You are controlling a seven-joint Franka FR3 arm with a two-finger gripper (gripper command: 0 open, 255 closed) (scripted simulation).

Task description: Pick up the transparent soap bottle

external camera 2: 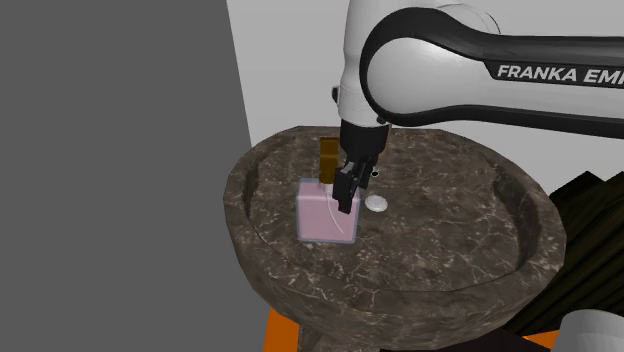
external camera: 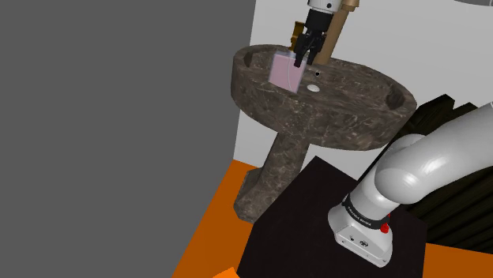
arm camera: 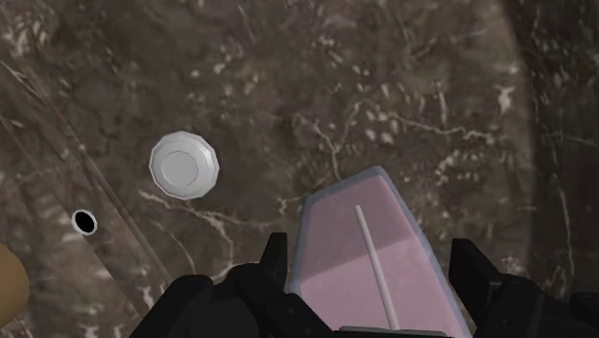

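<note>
Clasping the bottle across its flat sides, your gripper likely kept it from twisting; the drain lay just beside.

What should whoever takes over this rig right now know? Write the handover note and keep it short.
Gripper: the black two-finger gripper is down in the sink, its fingers clasping the pink see-through box-shaped soap bottle on both sides.
Things: the bottle is inside the dark marbled basin, beside the round silver drain. I cannot tell whether it has left the basin floor.
Done: approach and grasp.
Left: lift the bottle clear of the basin.
</note>
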